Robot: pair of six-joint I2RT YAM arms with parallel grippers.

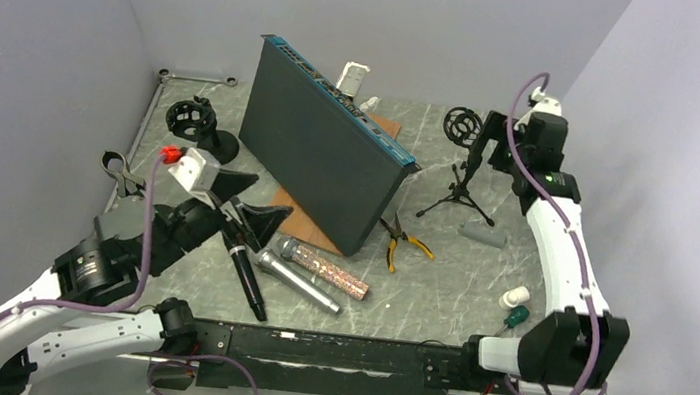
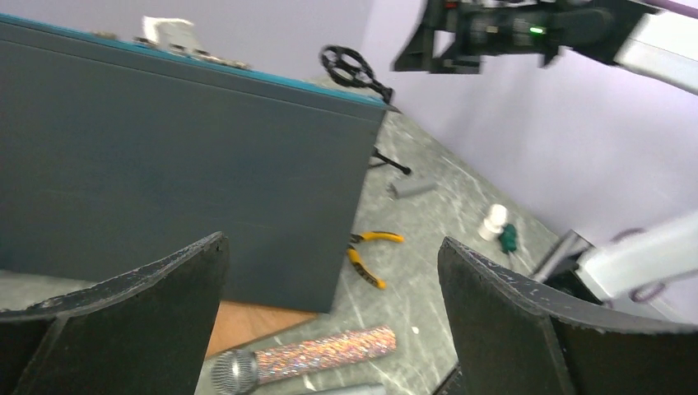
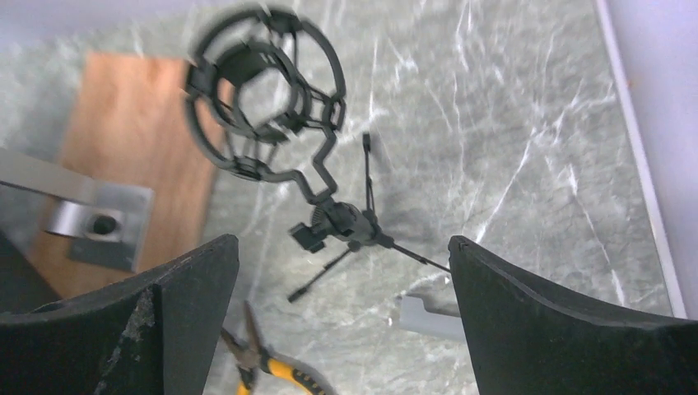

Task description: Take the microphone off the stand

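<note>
grey marbled table (image 1: 455,291), pale lilac walls close around. far left, a black ring mount (image 1: 196,123). the left gripper (image 1: 252,202) gapes wide, holding nothing, above a black microphone (image 1: 247,278) lying flat beside a silver microphone (image 1: 300,282) and a glitter microphone (image 1: 329,270). a dark upright box (image 1: 322,149) screens the middle. pliers (image 1: 403,242), then the tripod stand (image 3: 329,218) under the right gripper (image 3: 339,247), spread wide, empty. grey tube (image 1: 480,236) near

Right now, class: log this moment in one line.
left fingers open, above glitter microphone | right fingers open, above tripod stand | shock mount empty | black microphone, silver microphone on table
</note>
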